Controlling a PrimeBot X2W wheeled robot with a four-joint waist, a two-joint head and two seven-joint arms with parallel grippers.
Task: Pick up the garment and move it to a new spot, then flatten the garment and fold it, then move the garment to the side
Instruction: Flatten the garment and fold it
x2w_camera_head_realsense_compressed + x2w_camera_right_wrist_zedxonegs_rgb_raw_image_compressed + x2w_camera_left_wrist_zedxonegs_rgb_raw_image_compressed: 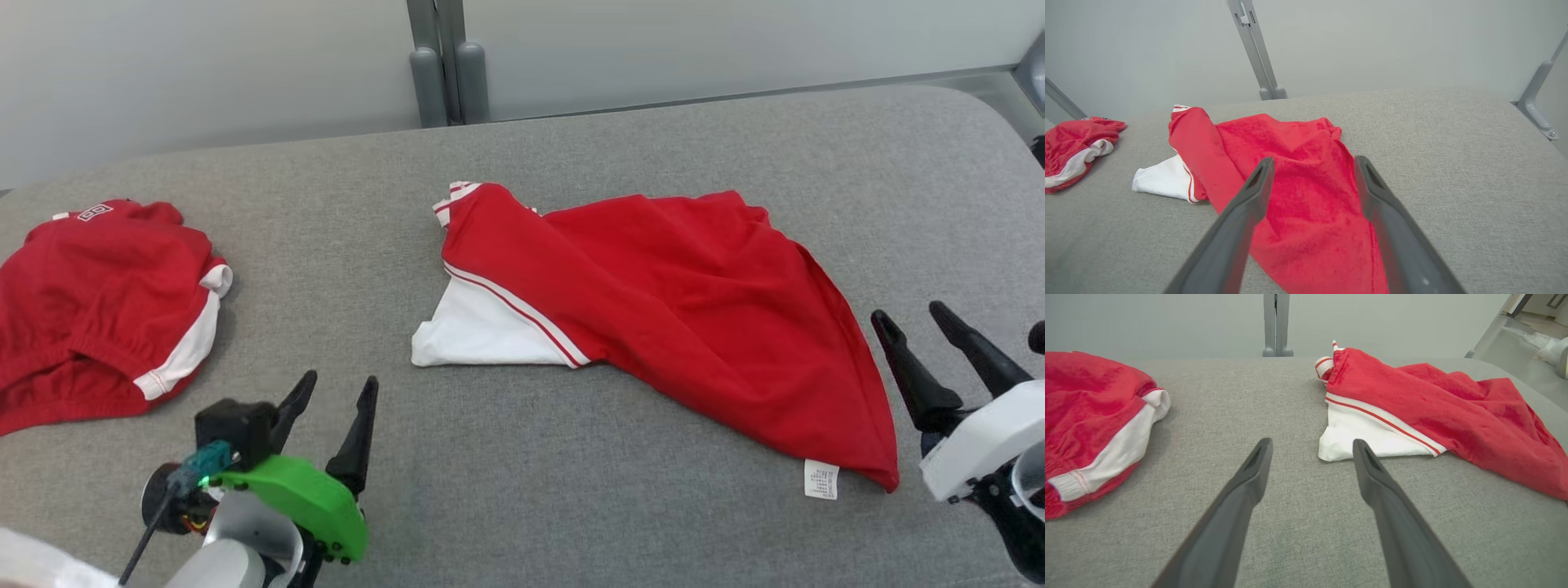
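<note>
Leftmost on the grey table [571,506] lies a heap [98,294] of red cloth with a white band along its right edge, bunched and crumpled near the table's left end. Just right of it, at the near edge, the left claw [340,380] hovers low over bare table, its two dark fingers spread wide with nothing between them. In the left wrist view its right fingertip lies close before the white corner of the garment, and whether it touches is not clear.

Next, at mid-table, is the garment [669,302]. It is red with a white panel and a thin red-and-white stripe at its left end. It lies mostly flat but creased, folded over itself, and runs slantwise from the far middle down to a point at the near right. A small white label [820,479] sticks out at that near-right tip. Behind it, a grey post [445,65] stands against the pale wall.

Rightmost, the right claw [908,312] sits just beside the garment's right edge, apart from it in the head view. Its fingers are wide and grip nothing. The right wrist view looks between them onto the red cloth.
</note>
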